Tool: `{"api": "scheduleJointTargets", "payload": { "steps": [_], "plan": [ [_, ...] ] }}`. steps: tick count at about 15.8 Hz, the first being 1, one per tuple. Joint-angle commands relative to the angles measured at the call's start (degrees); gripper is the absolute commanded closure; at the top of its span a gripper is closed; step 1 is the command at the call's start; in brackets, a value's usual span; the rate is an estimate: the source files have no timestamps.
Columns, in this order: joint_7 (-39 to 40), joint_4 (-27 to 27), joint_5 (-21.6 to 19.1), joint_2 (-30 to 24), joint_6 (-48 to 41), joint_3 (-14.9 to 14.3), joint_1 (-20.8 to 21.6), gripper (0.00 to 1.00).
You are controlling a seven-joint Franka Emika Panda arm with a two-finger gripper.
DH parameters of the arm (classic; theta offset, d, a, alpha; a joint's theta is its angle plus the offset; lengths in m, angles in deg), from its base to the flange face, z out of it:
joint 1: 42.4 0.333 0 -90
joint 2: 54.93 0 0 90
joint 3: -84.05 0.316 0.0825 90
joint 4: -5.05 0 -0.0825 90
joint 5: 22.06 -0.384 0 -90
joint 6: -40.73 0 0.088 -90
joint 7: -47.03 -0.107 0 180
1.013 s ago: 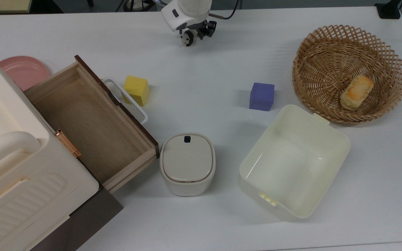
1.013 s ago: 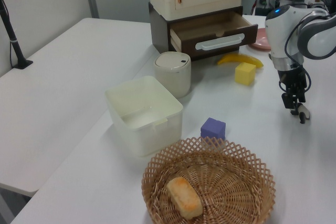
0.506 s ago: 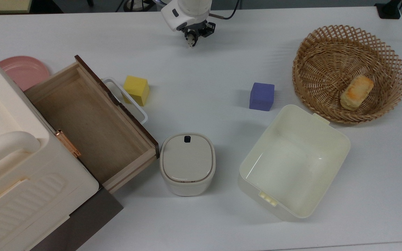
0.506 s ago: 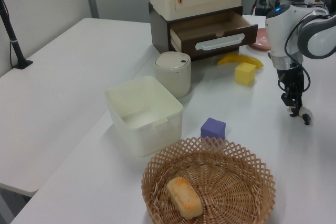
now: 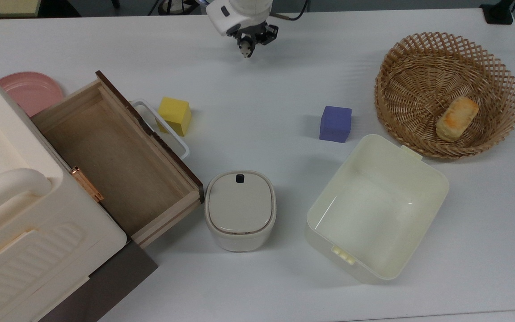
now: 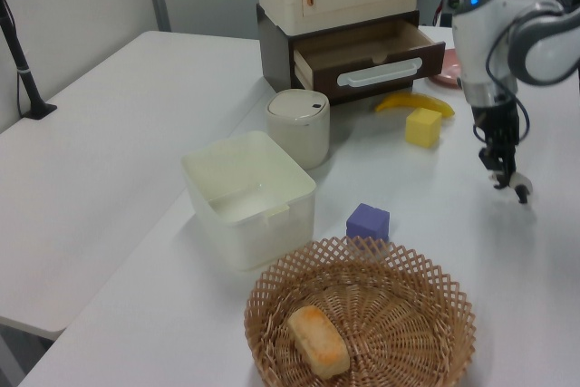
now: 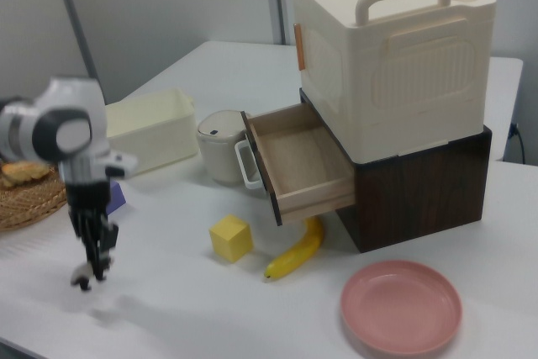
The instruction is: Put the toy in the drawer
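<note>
Lifted off the counter [image 5: 284,80] since a second ago, the panda toy [image 5: 244,52] hangs pinched in the tool [image 5: 246,48]. Carrying it to the open, empty drawer [image 5: 110,156], well apart, remains.

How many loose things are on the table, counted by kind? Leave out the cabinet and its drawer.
Cubes: 2, yellow cube and purple cube
Containers: 3, basket, open bin, lidded pot
Food: 2, banana, bread
Plates: 1, pink plate
Toys: 1, panda toy in the gripper
Total: 9

Matt light-wood drawer [image 5: 105,152], woven basket [image 5: 447,89]
</note>
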Motion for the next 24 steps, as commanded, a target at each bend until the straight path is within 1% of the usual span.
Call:
{"api": "scheduleJointTargets", "payload": {
  "steps": [1, 2, 5, 6, 7, 8, 9, 12, 13, 14, 15, 18, 20, 21, 24],
  "plan": [
    [-1.1, 13.5, -1.5, -1.1, -13.2, -0.9, 0.0, 0.98],
    [-1.1, 16.6, -2.5, -0.9, -16.0, -0.9, 0.0, 0.98],
    [-1.5, 25.0, -3.0, 0.1, -21.8, -1.1, -0.1, 0.94],
    [-2.5, 27.3, -3.0, 0.8, -22.5, -2.1, -0.2, 0.94],
    [-3.3, 30.1, -3.0, 2.0, -22.7, -3.4, -0.2, 0.93],
    [-4.1, 34.9, -3.0, 5.2, -22.8, -4.9, -0.2, 0.93],
    [-4.2, 38.0, -2.9, 7.5, -22.8, -6.3, -0.2, 0.93],
    [-4.1, 46.6, -2.9, 14.1, -22.3, -10.9, 0.0, 0.93],
    [-3.6, 48.8, -3.0, 15.5, -22.4, -12.6, 0.0, 0.93],
    [-3.0, 49.2, -3.0, 15.7, -22.2, -13.7, 0.0, 0.93],
    [-2.1, 48.8, -3.0, 15.8, -22.0, -14.0, 0.1, 0.91],
    [-1.2, 47.1, -2.8, 16.8, -22.0, -13.8, 0.8, 0.86],
    [0.0, 44.3, -2.6, 16.8, -22.1, -13.1, 1.2, 0.86],
    [1.2, 43.4, -2.6, 16.9, -22.1, -13.1, 1.8, 0.86],
    [5.5, 40.7, -2.5, 17.0, -22.0, -13.1, 1.6, 0.86]
  ]
}}
